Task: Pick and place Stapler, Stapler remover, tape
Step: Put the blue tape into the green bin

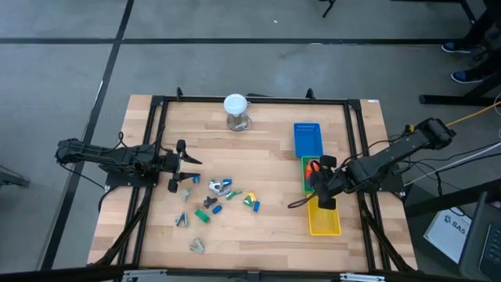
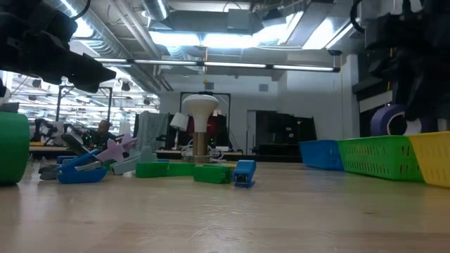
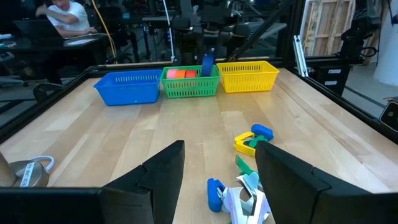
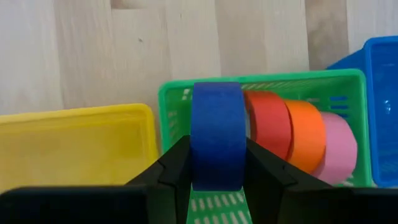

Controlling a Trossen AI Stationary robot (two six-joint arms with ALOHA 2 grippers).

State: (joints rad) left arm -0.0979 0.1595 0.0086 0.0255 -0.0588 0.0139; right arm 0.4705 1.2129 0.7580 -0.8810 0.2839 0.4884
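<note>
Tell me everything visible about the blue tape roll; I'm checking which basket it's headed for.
The blue tape roll is a smooth, matte, wide band standing on edge, pinched across its flat sides by the right gripper. It hangs above the green basket, at the end of a row of red, orange and pink rolls already lying inside. It looks close beside the red one; contact cannot be told. It appears not yet released.
</note>
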